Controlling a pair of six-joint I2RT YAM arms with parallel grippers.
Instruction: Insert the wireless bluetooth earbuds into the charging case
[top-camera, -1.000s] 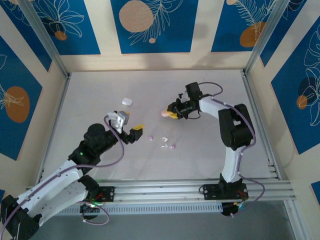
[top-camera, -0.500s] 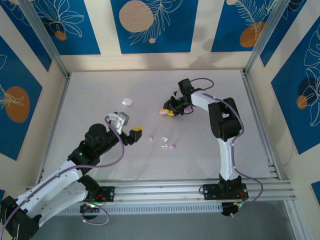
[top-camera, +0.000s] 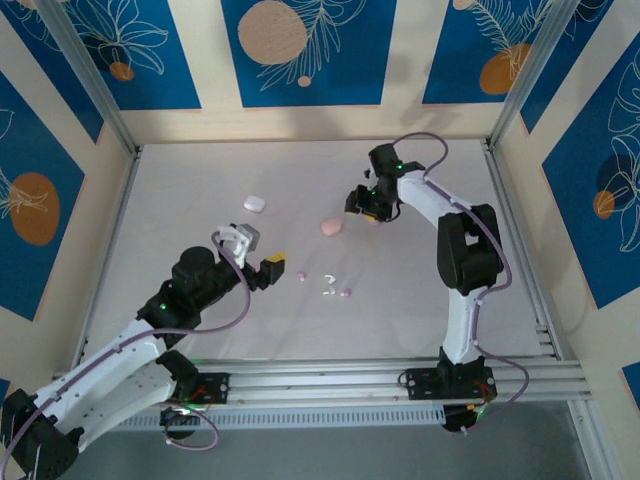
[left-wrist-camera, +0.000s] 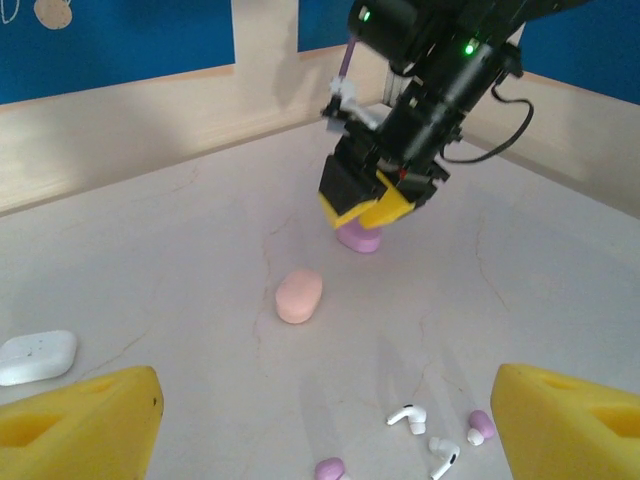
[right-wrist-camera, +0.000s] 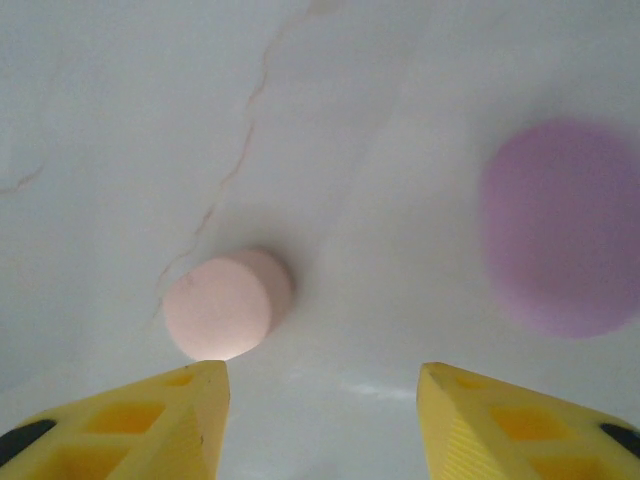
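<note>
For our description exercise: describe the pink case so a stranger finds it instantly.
Find the right arm's tool at the far side of the table. Left of it lies a closed pebble-shaped case. It is pink, unlike the white case and purple case.

The left gripper's (left-wrist-camera: 325, 400) yellow fingers (left-wrist-camera: 80, 425) stand wide apart, nothing between them. Farther off, the right gripper (left-wrist-camera: 372, 208) hangs directly over a purple charging case (left-wrist-camera: 358, 240). A pink case (left-wrist-camera: 299, 295) lies nearer, a white case (left-wrist-camera: 37, 357) to the left. Two white earbuds (left-wrist-camera: 408, 417) and two purple earbuds (left-wrist-camera: 480, 427) lie loose, nearest.
</note>
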